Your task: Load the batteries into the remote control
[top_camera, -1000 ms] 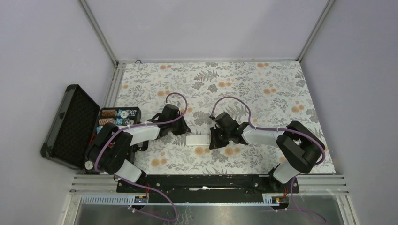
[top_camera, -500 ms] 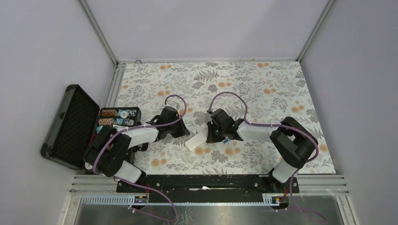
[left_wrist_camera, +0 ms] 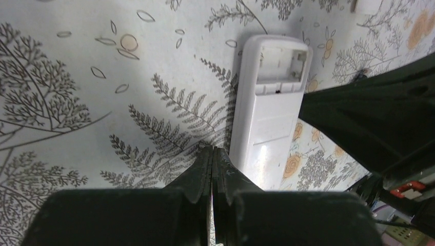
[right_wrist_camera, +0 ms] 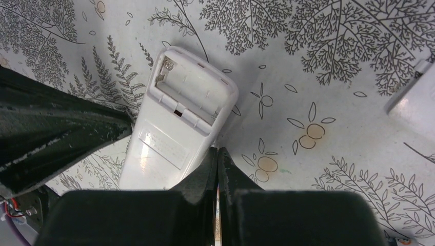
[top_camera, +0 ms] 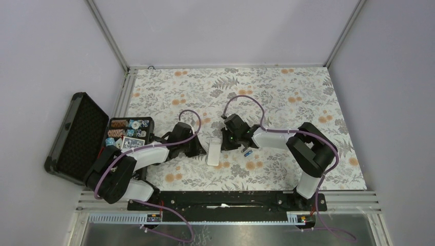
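Observation:
The white remote control (top_camera: 214, 151) lies face down on the floral mat between my two grippers, its long axis pointing away from the arms. Its battery bay (right_wrist_camera: 187, 92) is open and holds nothing, as the left wrist view (left_wrist_camera: 279, 61) also shows. My left gripper (top_camera: 197, 148) is shut, with its tips (left_wrist_camera: 213, 149) against the remote's left long edge. My right gripper (top_camera: 226, 144) is shut, with its tips (right_wrist_camera: 217, 149) against the right long edge. A small blue battery (top_camera: 248, 152) lies on the mat just right of my right gripper. I cannot make out a second battery.
An open black case (top_camera: 77, 138) with poker chips (top_camera: 128, 128) and cards stands at the left, beside my left arm. A flat white piece (right_wrist_camera: 415, 100) lies on the mat to the right of the remote. The mat's far half holds nothing.
The remote has turned from lying crosswise to lying lengthwise. Both shut grippers moved with it, the left back, the right forward.

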Motion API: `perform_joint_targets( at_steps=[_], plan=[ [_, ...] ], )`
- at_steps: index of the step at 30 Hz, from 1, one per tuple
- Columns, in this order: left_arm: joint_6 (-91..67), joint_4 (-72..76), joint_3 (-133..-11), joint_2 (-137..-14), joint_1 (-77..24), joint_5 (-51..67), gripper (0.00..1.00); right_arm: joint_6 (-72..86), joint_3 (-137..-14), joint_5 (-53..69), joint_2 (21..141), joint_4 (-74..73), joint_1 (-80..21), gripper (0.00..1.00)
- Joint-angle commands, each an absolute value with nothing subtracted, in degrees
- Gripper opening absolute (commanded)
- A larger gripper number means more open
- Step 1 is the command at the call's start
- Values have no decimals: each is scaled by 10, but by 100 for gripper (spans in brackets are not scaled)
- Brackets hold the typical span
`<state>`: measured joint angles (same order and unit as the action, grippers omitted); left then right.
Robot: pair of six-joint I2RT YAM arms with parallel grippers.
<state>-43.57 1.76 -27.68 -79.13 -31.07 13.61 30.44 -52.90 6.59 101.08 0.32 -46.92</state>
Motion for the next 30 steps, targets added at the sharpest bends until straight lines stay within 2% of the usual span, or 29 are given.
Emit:
perform_joint_targets(
  at_steps=[1,17,30],
  plan=[
    [-442,1,-265,-770,-325,153,0,285,-545,38,1034,-28,-474,0],
    [-494,16,-261,-755,-407,143,0,255,-570,-4,1030,-73,-474,0],
    [-510,54,-316,-829,-461,138,0,239,-532,-56,917,-109,-473,2]
  ],
)
